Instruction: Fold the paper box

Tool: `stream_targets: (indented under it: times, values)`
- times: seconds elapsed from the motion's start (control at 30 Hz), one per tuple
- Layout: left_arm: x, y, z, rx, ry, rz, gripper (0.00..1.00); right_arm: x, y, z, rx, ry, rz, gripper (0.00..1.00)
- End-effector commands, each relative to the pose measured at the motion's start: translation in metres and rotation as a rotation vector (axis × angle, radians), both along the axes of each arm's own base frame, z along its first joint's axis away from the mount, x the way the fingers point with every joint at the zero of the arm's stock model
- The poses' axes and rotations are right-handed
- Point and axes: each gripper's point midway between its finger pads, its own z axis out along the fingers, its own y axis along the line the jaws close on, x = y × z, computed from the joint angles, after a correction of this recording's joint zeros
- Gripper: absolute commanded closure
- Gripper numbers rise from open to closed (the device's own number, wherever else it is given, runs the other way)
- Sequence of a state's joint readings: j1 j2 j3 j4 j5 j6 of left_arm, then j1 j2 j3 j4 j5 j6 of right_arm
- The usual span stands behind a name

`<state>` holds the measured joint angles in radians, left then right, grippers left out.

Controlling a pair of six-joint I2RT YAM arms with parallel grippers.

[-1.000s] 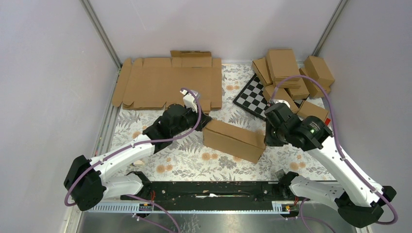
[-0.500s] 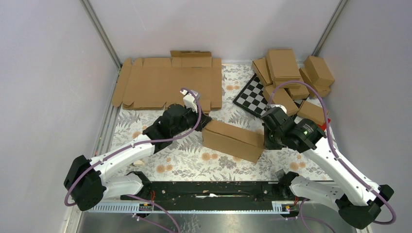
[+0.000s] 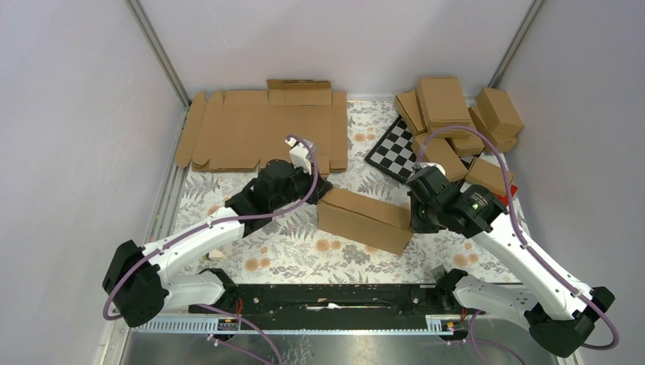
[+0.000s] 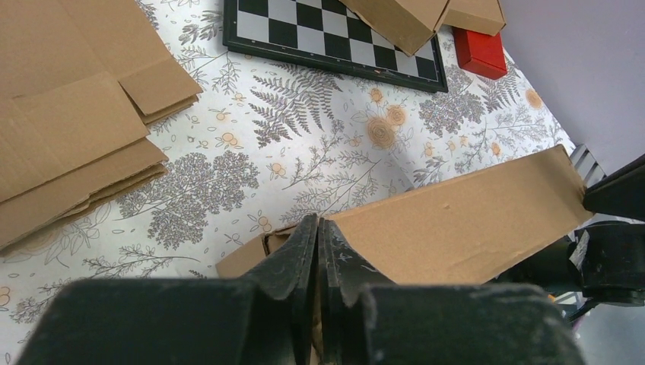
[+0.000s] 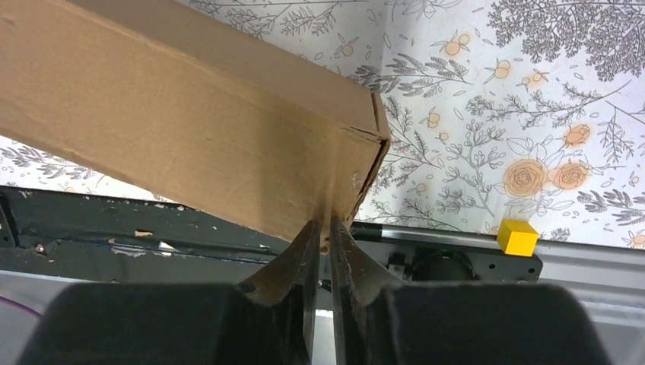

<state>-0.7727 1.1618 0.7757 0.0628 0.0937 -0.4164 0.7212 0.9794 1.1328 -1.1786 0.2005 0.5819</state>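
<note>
The paper box [image 3: 366, 219] is a closed brown cardboard box, held between both arms above the floral table. My left gripper [image 3: 320, 192] is shut on its left end; in the left wrist view the fingers [image 4: 317, 237] pinch the box's edge [image 4: 456, 220]. My right gripper [image 3: 414, 215] is shut on its right end; in the right wrist view the fingertips [image 5: 320, 232] clamp the lower corner of the box [image 5: 190, 129].
Flat cardboard blanks [image 3: 258, 129] lie at the back left. A pile of finished boxes [image 3: 456, 125] and a checkerboard [image 3: 395, 150] sit at the back right. A red block [image 4: 479, 49] lies by the checkerboard. A yellow cube [image 5: 517, 237] sits near the table's front rail.
The right arm has shifted slightly down with the box's right end. The left gripper has stayed still. The box stays held between both.
</note>
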Motion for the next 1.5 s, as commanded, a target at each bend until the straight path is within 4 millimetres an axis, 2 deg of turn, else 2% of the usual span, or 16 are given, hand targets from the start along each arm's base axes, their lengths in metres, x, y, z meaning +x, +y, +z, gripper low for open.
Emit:
stream_targets:
  times: [0.0, 0.1, 0.3, 0.33, 0.4, 0.5, 0.53, 0.67, 0.83, 0.93, 1.03, 1.17, 1.23, 1.3, 1.4, 1.47]
  values:
    - [-0.001, -0.001, -0.003, 0.071, 0.049, -0.019, 0.88, -0.004, 0.002, -0.016, -0.017, 0.040, 0.025, 0.83]
    - [0.006, -0.001, 0.020, 0.080, 0.041, 0.007, 0.77, -0.004, 0.000, -0.016, -0.023, 0.035, 0.024, 0.83]
    - [0.010, 0.022, 0.044, 0.177, 0.068, 0.102, 0.59, -0.003, -0.002, -0.017, -0.033, 0.032, 0.016, 0.83]
    - [0.008, 0.025, 0.046, 0.185, 0.076, 0.109, 0.60, -0.002, -0.002, -0.017, -0.034, 0.030, 0.015, 0.83]
    - [0.002, 0.031, 0.047, 0.202, 0.100, 0.114, 0.70, -0.002, -0.002, -0.017, -0.035, 0.029, 0.014, 0.83]
    - [-0.007, 0.035, 0.042, 0.220, 0.140, 0.102, 0.95, -0.002, -0.002, -0.017, -0.036, 0.030, 0.018, 0.83]
    - [-0.010, 0.035, 0.039, 0.224, 0.154, 0.090, 1.00, -0.002, -0.002, -0.017, -0.036, 0.030, 0.017, 0.83]
    - [-0.022, 0.031, 0.024, 0.234, 0.211, 0.035, 1.00, -0.003, -0.002, -0.018, -0.036, 0.033, 0.020, 0.83]
    - [-0.030, 0.033, -0.012, 0.272, 0.276, 0.024, 1.00, -0.004, -0.003, -0.019, -0.035, 0.034, 0.014, 0.83]
    - [-0.030, 0.037, -0.019, 0.271, 0.273, 0.040, 1.00, -0.003, -0.003, -0.019, -0.034, 0.034, 0.013, 0.83]
    - [-0.024, 0.042, -0.008, 0.273, 0.241, 0.076, 1.00, -0.003, -0.002, -0.019, -0.033, 0.033, 0.013, 0.83]
    - [-0.016, 0.047, 0.029, 0.261, 0.172, 0.113, 1.00, -0.003, -0.002, -0.021, -0.035, 0.039, 0.013, 0.82]
    - [-0.018, 0.043, 0.048, 0.227, 0.146, 0.088, 1.00, -0.004, 0.000, -0.021, -0.031, 0.044, 0.014, 0.82]
    - [-0.025, 0.037, 0.057, 0.194, 0.149, 0.038, 1.00, -0.005, 0.001, -0.022, -0.022, 0.051, 0.017, 0.82]
    - [-0.034, 0.029, 0.053, 0.163, 0.178, -0.013, 1.00, -0.006, 0.002, -0.023, -0.019, 0.056, 0.016, 0.82]
    - [-0.037, 0.026, 0.039, 0.155, 0.198, -0.030, 1.00, -0.006, 0.002, -0.023, -0.017, 0.057, 0.015, 0.82]
